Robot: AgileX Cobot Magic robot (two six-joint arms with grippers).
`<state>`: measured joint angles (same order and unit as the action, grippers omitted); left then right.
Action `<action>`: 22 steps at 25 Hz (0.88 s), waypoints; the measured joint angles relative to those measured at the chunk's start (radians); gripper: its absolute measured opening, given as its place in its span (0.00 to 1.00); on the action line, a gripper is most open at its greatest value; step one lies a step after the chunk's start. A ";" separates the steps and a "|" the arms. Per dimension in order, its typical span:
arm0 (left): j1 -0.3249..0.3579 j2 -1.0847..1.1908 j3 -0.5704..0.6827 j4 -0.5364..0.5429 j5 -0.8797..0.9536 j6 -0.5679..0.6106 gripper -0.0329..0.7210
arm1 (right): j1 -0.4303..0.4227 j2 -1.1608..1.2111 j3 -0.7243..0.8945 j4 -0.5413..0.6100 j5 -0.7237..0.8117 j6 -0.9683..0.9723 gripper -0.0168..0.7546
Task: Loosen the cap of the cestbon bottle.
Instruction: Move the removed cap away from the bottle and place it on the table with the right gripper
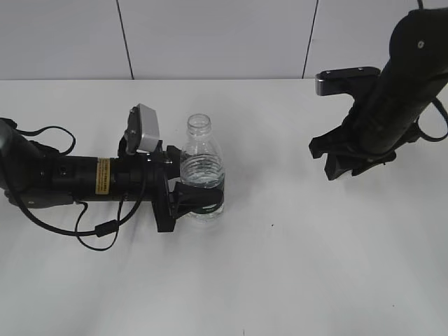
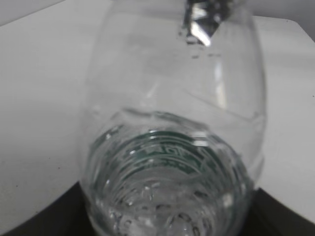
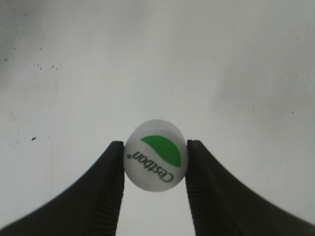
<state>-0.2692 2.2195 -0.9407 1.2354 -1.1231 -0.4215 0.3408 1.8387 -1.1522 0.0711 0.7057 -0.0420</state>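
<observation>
The cestbon bottle (image 1: 201,171) stands upright on the white table, clear, ribbed, with a dark green label, and its neck is open with no cap on it. My left gripper (image 1: 183,199) is shut on the bottle's lower body; in the left wrist view the bottle (image 2: 172,147) fills the frame. My right gripper (image 1: 344,164) hovers above the table at the right, well apart from the bottle. In the right wrist view it (image 3: 155,162) is shut on the cap (image 3: 155,155), white with a green half-circle and "Cestbon" writing.
The white table (image 1: 294,266) ends at a pale panelled wall (image 1: 210,35) behind. Black cables (image 1: 98,227) trail beside the left arm.
</observation>
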 joint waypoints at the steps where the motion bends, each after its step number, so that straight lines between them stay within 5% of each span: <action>1: 0.000 0.000 0.000 0.000 0.000 0.000 0.59 | 0.000 0.018 0.002 0.000 -0.019 0.010 0.41; 15: 0.000 0.000 0.000 0.000 0.000 0.000 0.59 | 0.000 0.159 0.007 -0.052 -0.148 0.076 0.42; 22: 0.000 0.000 0.000 0.000 0.000 0.000 0.59 | 0.000 0.160 0.007 -0.053 -0.184 0.076 0.74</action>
<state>-0.2692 2.2195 -0.9407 1.2354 -1.1231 -0.4215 0.3408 1.9989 -1.1452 0.0180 0.5220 0.0343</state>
